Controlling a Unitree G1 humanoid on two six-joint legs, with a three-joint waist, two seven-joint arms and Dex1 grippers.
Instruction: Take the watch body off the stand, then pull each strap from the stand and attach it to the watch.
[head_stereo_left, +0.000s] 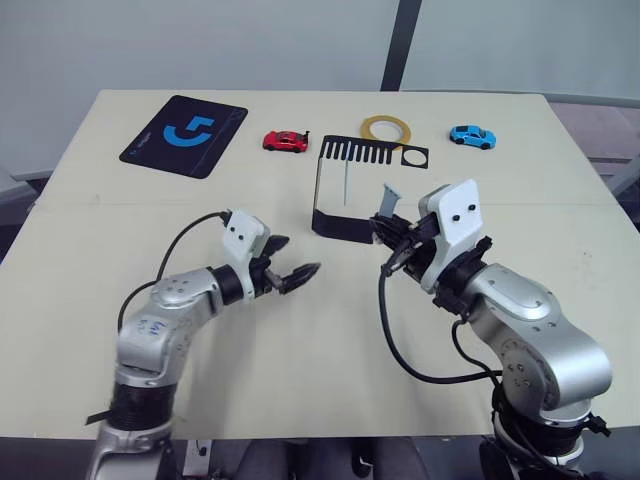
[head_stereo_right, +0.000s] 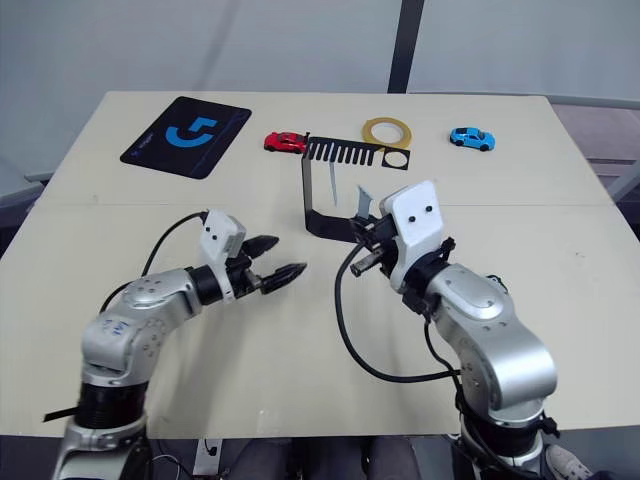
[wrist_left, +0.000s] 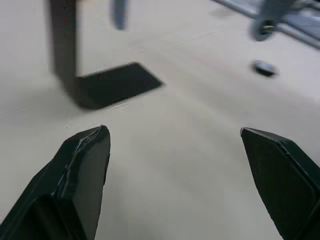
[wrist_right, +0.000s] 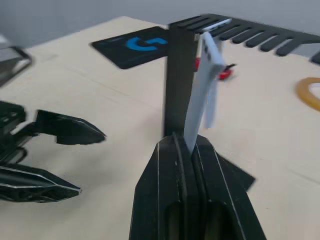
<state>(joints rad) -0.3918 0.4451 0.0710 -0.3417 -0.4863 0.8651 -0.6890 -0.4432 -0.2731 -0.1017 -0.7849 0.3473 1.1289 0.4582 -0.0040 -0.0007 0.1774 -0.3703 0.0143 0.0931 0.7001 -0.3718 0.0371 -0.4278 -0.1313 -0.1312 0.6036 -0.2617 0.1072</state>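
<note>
Pinching one pale strap (wrist_right: 202, 95) between my right gripper's (wrist_right: 186, 150) pressed fingers, just beside the stand (head_stereo_left: 335, 190); a second strap (head_stereo_left: 344, 184) hangs there. My left gripper (head_stereo_left: 290, 262) waits spread. Next, likely attaching; the watch body's whereabouts are unclear.

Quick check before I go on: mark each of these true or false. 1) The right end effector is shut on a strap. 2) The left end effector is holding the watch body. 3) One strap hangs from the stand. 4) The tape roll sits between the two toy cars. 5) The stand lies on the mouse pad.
1) True: the right end effector pinches a strap.
2) False: the left end effector is open and empty.
3) True: a second strap hangs from the stand.
4) True: the tape roll lies between the red car and the blue car.
5) False: the stand is on the table, apart from the mouse pad.
</note>
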